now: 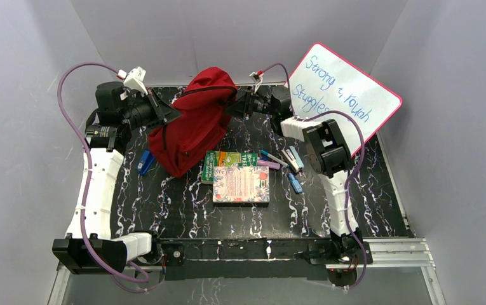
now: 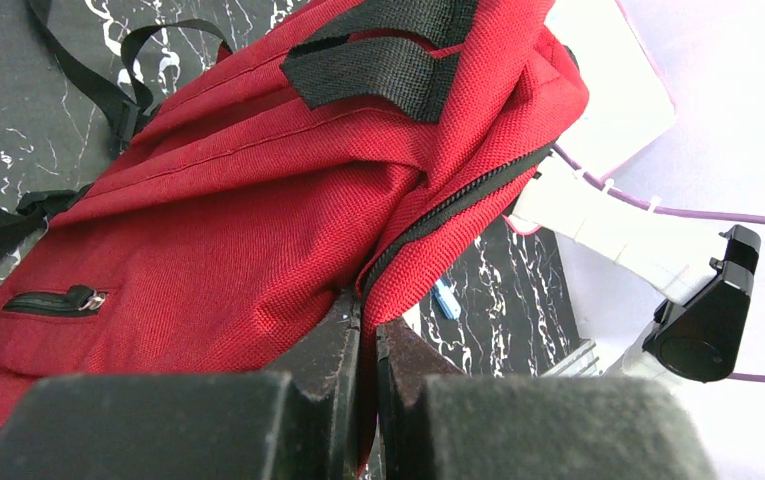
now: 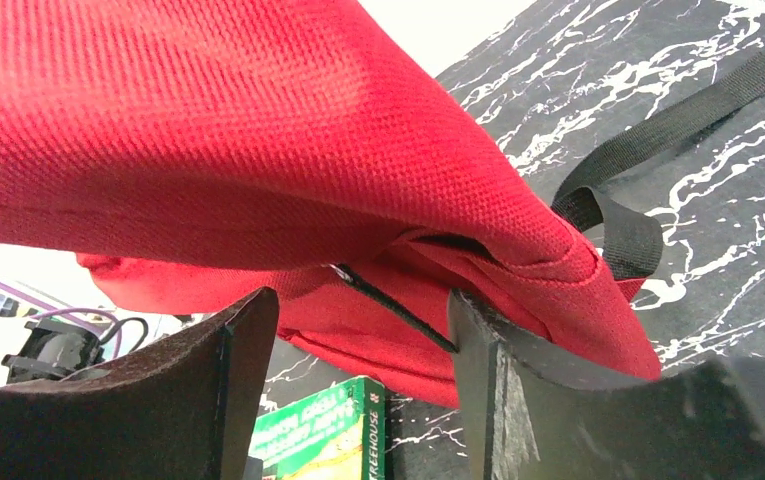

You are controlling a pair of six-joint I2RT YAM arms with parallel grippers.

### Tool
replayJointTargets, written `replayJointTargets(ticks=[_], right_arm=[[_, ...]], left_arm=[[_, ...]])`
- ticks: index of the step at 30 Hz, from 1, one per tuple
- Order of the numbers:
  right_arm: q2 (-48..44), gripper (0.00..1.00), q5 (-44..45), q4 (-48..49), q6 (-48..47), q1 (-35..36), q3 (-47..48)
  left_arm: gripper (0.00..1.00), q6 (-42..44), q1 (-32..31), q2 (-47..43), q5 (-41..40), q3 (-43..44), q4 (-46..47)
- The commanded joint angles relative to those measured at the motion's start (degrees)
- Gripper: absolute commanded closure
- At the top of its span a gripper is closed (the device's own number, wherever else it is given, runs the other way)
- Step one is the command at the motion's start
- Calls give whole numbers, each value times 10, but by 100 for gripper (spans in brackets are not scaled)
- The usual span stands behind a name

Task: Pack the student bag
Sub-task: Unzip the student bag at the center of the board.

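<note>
On student bag [image 2: 258, 230], left fingers [image 2: 323, 400] (tight)

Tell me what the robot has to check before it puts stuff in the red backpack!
1. Left end effector holds the student bag: ok, it is shut on the red fabric beside the zipper.
2. Right end effector holds the bag too: not ok, its jaws stand apart with nothing pinched.
3. Bag mouth open enough: cannot tell, no view shows an opening.
4. Books ready to pick: ok, the green book and the pink book lie flat on the table just in front of the bag.
</note>
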Motion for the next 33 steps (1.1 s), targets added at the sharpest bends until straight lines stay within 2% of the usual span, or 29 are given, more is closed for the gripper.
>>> replayJointTargets(ticks=[1,10,15,22,28,33], right_arm=[[-2,31,-1,54,8,1,21],[-4,53,-7,58,11,-1,19],[-8,61,-11,65,12,-8,5],[-10,89,-30,65,15,-17,3],[-42,100,-44,39,-9,-19,-24],[-91,100,-50,21,-23,-19,-69]], left_arm=[[100,2,-1,-14,14,-9,-7],[100,6,-1,-17,9,-12,-12],[100,5,-1,-16,10,-13,-13],[100,5,-1,-20,5,-21,-13],[100,3,-1,-21,-3,-28,-14],[100,4,-1,-22,-12,-39,-13]])
